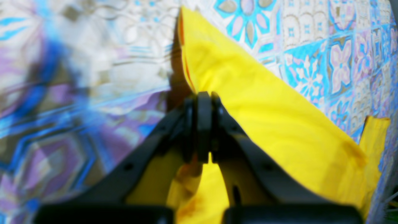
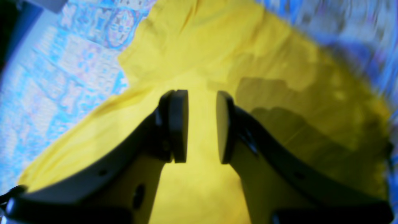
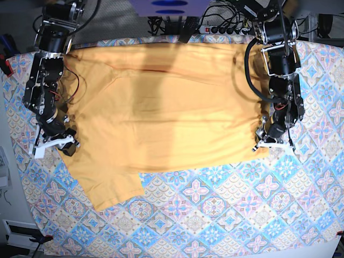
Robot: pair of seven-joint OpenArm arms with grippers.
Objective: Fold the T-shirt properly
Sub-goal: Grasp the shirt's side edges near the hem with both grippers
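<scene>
The T-shirt [image 3: 161, 107] lies spread across the far half of the patterned tablecloth [image 3: 215, 215], one sleeve pointing near-left, with the right gripper [image 3: 67, 145] at its left edge and the left gripper [image 3: 263, 141] at its right.

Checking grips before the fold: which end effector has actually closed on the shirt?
The left end effector, pinching the shirt edge; the right end effector is open.

A robotics lab: two bench-mounted arms [image 3: 45, 80] flank a surface under a patterned tablecloth [image 3: 215, 209], with a power strip [image 3: 226, 29] and tangled cables [image 3: 172, 22] behind.
</scene>
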